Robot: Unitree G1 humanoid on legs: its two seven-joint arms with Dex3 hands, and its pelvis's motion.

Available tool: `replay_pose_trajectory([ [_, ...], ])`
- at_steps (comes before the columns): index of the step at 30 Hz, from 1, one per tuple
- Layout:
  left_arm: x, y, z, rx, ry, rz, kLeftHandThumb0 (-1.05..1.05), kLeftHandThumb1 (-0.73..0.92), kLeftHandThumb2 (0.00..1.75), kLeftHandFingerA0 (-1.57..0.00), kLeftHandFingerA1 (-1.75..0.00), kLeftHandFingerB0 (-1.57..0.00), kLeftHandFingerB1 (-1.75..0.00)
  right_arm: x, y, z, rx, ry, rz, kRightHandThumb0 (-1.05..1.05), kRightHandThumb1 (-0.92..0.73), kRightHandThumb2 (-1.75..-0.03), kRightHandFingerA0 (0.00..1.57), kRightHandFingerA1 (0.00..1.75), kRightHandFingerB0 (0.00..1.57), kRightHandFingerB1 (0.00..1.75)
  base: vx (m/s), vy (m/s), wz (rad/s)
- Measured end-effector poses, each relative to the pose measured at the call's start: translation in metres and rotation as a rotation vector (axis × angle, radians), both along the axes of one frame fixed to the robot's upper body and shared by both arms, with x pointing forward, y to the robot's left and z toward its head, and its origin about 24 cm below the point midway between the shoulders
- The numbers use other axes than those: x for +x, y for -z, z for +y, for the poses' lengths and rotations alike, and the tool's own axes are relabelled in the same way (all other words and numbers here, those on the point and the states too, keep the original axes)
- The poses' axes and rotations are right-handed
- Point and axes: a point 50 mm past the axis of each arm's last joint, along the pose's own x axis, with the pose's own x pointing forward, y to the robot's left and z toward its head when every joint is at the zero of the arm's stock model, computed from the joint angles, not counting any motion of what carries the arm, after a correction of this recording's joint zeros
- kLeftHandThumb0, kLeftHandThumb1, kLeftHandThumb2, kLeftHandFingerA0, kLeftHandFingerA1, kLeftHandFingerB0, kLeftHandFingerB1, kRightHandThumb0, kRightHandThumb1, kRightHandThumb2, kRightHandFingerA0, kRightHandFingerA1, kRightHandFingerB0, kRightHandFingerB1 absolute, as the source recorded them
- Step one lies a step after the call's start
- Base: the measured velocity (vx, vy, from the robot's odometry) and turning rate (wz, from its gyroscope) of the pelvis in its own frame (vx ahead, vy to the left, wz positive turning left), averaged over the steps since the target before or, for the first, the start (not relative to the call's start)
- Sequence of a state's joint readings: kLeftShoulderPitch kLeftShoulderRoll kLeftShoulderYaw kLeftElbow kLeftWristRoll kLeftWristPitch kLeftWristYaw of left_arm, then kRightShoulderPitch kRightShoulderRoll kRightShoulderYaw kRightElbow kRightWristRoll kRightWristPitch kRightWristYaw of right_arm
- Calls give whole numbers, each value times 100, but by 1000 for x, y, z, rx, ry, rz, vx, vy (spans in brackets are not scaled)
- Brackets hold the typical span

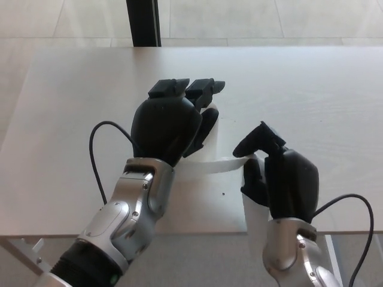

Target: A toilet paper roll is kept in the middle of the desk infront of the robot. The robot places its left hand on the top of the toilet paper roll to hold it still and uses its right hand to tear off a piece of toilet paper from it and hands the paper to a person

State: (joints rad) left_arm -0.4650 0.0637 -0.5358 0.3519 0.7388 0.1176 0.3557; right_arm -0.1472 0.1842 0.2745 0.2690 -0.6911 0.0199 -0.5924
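My left hand rests on top of the toilet paper roll, covering almost all of it; only a white sliver shows beside the thumb. A strip of paper runs from under that hand to my right hand, which is shut on it near the desk's front edge. More of the paper hangs down below the right hand, over the edge.
The pale wooden desk stretches wide behind both hands. A black post stands beyond its far edge on the tiled floor. Black cables loop from each wrist.
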Motion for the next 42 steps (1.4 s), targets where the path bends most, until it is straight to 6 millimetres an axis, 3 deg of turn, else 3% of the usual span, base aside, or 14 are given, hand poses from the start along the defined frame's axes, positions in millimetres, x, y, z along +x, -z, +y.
replay_pose_trajectory([
  [1, 0, 0, 0, 0, 0, -1, -29, 86, 65, -31, -41, -42, -38, 1, -2, -1, 25, 3, -4, -23, -60, -121, 94, 175, 64, 170, 0, 0, 0],
  [3, 0, 0, 0, -1, 1, -2, -29, 86, 65, -31, -41, -41, -37, 2, -4, -4, 52, 13, -7, -23, -59, -124, 95, 175, 65, 170, 0, 0, 0],
  [11, 0, -2, -2, -11, 3, -17, -30, 86, 65, -31, -41, -41, -37, 6, -15, -18, 186, 52, -21, -22, -69, -108, 92, 175, 60, 172, 0, 0, 0],
  [14, 0, -2, -3, -14, 3, -19, -30, 86, 65, -32, -41, -41, -38, 6, -19, -21, 225, 59, -28, -18, -64, -123, 93, 175, 62, 172, 0, 0, 0],
  [17, -1, -2, -5, -20, 5, -19, -30, 87, 65, -30, -41, -41, -37, 7, -24, -26, 279, 70, -38, -20, -62, -125, 93, 175, 63, 169, 0, 0, 0],
  [23, -1, -2, -6, -25, 6, -18, -29, 85, 65, -30, -41, -41, -37, 8, -29, -33, 368, 85, -48, -23, -69, -111, 89, 175, 55, 163, 0, 0, 0],
  [26, -1, -2, -6, -26, 6, -18, -28, 85, 65, -31, -40, -42, -38, 9, -31, -36, 410, 94, -51, -22, -62, -125, 91, 175, 56, 165, 0, 0, 0],
  [30, -2, -1, -6, -27, 5, -16, -30, 86, 65, -30, -41, -41, -37, 9, -34, -40, 469, 104, -59, -25, -61, -127, 93, 175, 57, 165, 0, 0, 0],
  [37, -3, 2, -5, -28, -2, -12, -29, 87, 66, -29, -40, -40, -37, 13, -40, -47, 578, 124, -74, -29, -71, -114, 87, 175, 45, 161, 0, 0, 0],
  [38, -3, 2, -5, -28, -3, -12, -28, 87, 65, -29, -39, -40, -36, 14, -41, -47, 592, 126, -77, -26, -77, -97, 88, 175, 47, 164, 0, 0, 0],
  [39, -3, 2, -4, -28, -4, -11, -28, 86, 65, -30, -40, -41, -37, 15, -43, -48, 604, 126, -82, -24, -71, -103, 90, 175, 60, 159, 0, 0, 0],
  [40, -3, 2, -4, -28, -4, -12, -29, 86, 66, -30, -40, -40, -36, 17, -46, -49, 620, 127, -89, -23, -62, -113, 101, 175, 67, 171, 0, 0, 0],
  [41, -4, 3, -4, -28, -5, -11, -29, 86, 66, -30, -40, -40, -36, 19, -50, -50, 637, 127, -102, -23, -62, -113, 101, 175, 67, 171, 0, 0, 0],
  [42, -4, 3, -4, -28, -6, -10, -29, 86, 65, -31, -40, -41, -36, 22, -55, -51, 651, 126, -116, -21, -53, -126, 103, 175, 76, 165, 0, 0, 0],
])
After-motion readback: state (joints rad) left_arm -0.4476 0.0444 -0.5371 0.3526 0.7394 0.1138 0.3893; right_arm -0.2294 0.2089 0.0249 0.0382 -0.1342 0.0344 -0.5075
